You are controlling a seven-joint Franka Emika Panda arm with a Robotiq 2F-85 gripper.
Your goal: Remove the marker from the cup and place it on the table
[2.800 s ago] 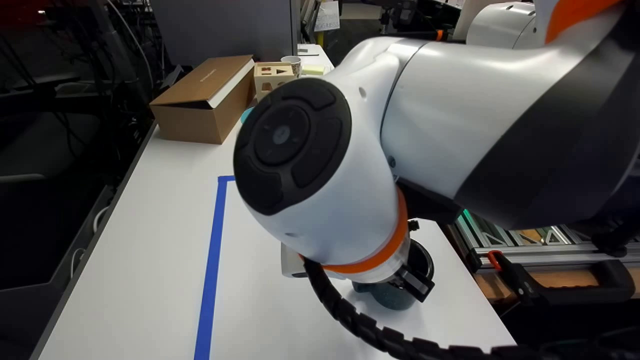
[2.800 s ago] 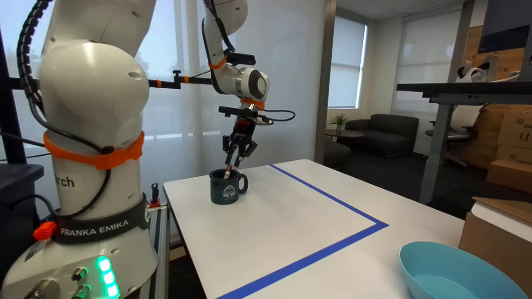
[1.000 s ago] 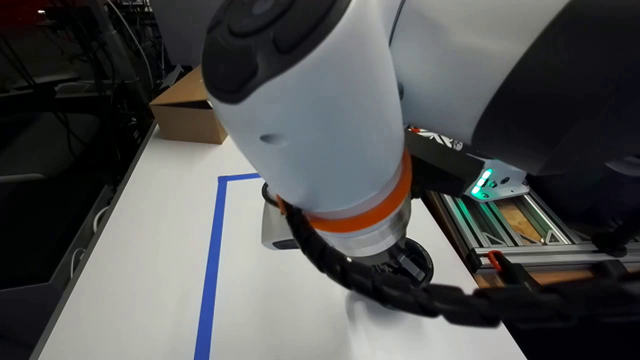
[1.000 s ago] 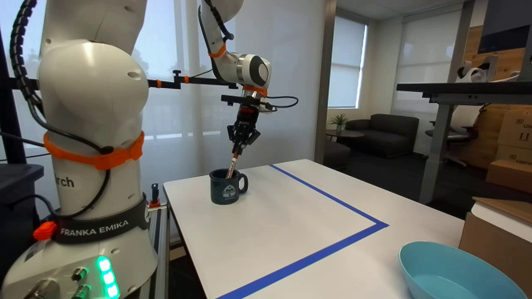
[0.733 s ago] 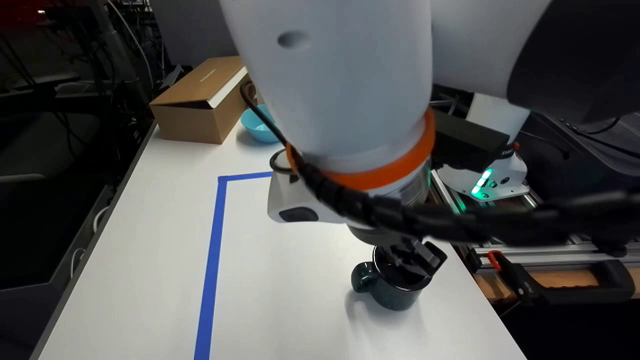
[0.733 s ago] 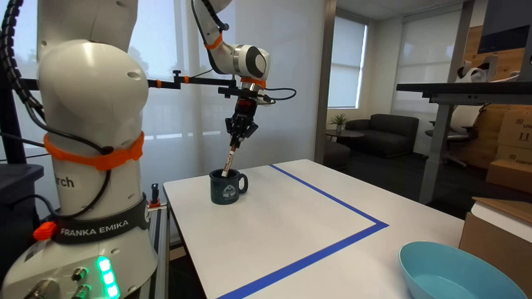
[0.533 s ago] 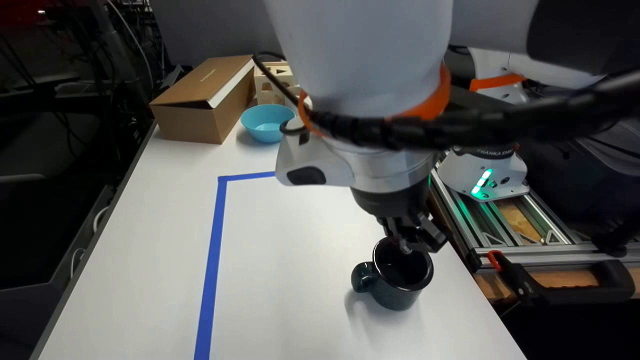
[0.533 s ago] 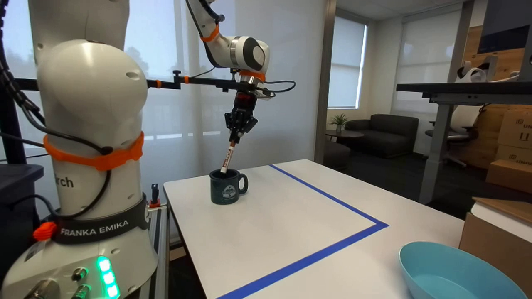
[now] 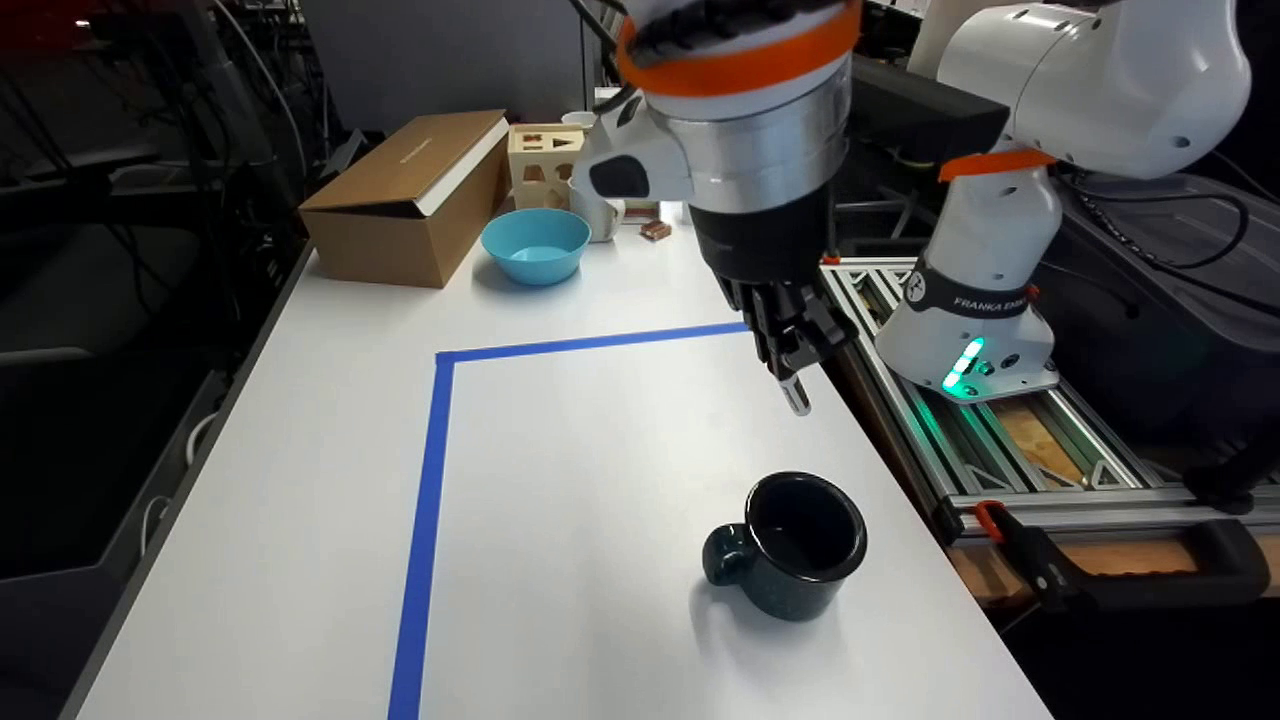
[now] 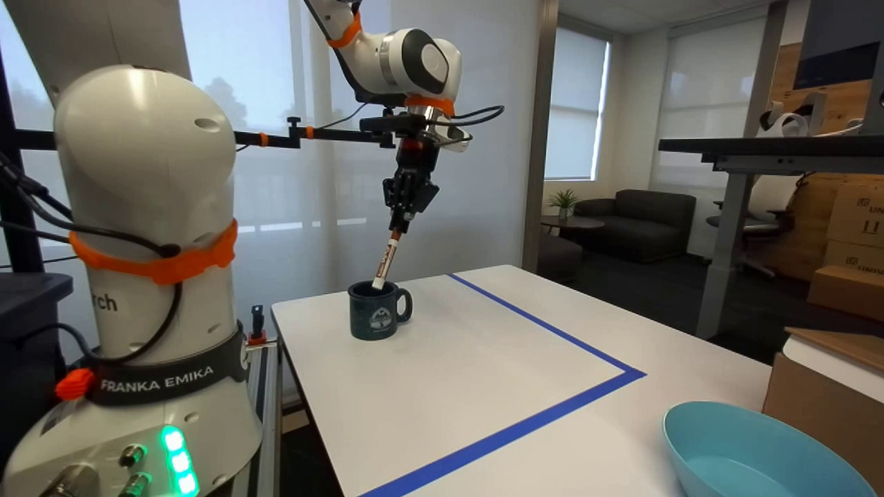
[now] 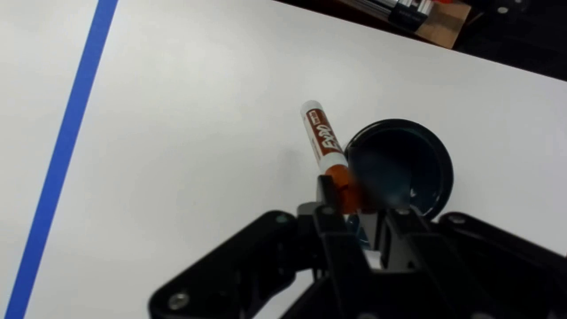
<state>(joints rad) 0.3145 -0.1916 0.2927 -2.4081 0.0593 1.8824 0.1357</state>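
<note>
The dark navy mug (image 9: 785,585) stands upright on the white table (image 9: 560,480); it also shows in an exterior view (image 10: 369,321) and in the wrist view (image 11: 432,164). My gripper (image 10: 398,224) is shut on the orange-capped end of the marker (image 10: 385,266), a white stick with a red-brown label. The marker hangs tilted, its white end down, apart from the mug in an exterior view (image 9: 797,397). In the wrist view the marker (image 11: 321,133) points away beside the mug's rim, and a dark blurred patch hides part of my fingertips (image 11: 354,199).
Blue tape (image 9: 425,520) marks a rectangle on the table. A light-blue bowl (image 9: 537,245), a cardboard box (image 9: 400,205) and a wooden shape box (image 9: 545,160) stand at the far end. The robot base (image 9: 965,340) and its metal rail stand beside the table edge.
My gripper has shut on the marker, drawn it up out of the mug and moved away from the mug toward the bowl end. The mug has not moved.
</note>
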